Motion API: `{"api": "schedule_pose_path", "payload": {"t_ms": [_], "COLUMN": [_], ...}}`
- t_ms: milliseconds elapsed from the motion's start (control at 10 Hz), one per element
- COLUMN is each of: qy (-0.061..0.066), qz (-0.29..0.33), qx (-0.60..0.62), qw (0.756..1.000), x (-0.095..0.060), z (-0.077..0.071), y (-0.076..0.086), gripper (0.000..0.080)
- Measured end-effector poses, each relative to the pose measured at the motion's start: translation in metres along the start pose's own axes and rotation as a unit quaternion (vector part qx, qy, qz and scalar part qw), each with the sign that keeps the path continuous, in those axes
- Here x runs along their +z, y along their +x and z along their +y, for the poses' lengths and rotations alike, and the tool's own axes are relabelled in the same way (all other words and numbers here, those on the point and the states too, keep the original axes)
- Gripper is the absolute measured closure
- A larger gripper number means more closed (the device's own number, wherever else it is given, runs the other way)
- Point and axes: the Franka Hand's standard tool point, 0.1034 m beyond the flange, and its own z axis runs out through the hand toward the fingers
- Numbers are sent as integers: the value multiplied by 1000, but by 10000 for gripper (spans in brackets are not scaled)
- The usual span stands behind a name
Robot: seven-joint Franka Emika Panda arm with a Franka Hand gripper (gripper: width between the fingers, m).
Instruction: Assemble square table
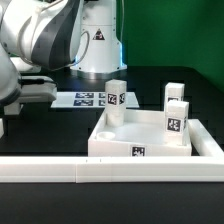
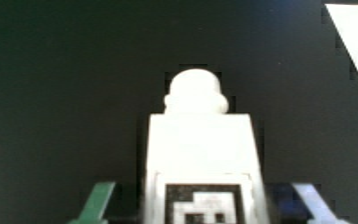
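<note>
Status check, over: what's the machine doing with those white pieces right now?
End effector shut on a white leg, above the dark table. Tabletop by the border wall, three legs standing in it. Nothing in the way.

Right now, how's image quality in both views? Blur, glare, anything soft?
Exterior view: tabletop and upright legs fairly sharp, white plastic bright but tags readable; the arm at the exterior view's left is soft. Wrist view: soft overall, held leg near blown-out white, its tag blurred; gripper fingers fuzzy at the edge; dark background shows no detail.
</note>
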Motion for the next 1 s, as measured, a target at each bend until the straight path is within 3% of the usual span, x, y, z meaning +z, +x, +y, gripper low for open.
{"api": "schedule_pose_path", "payload": {"t_ms": [200,700,800,1000], "qy": [3,-1,-2,-5], "qz": [-3,6,15,27], "qx": [0,18,15,14], "qw": [1000,1000,1000,1000], "x": [-3,-63,-69,-68], "z": [-3,-36,-38,-36], "y": [-2,-26,-28,-24], "gripper": [515,514,514,514]}}
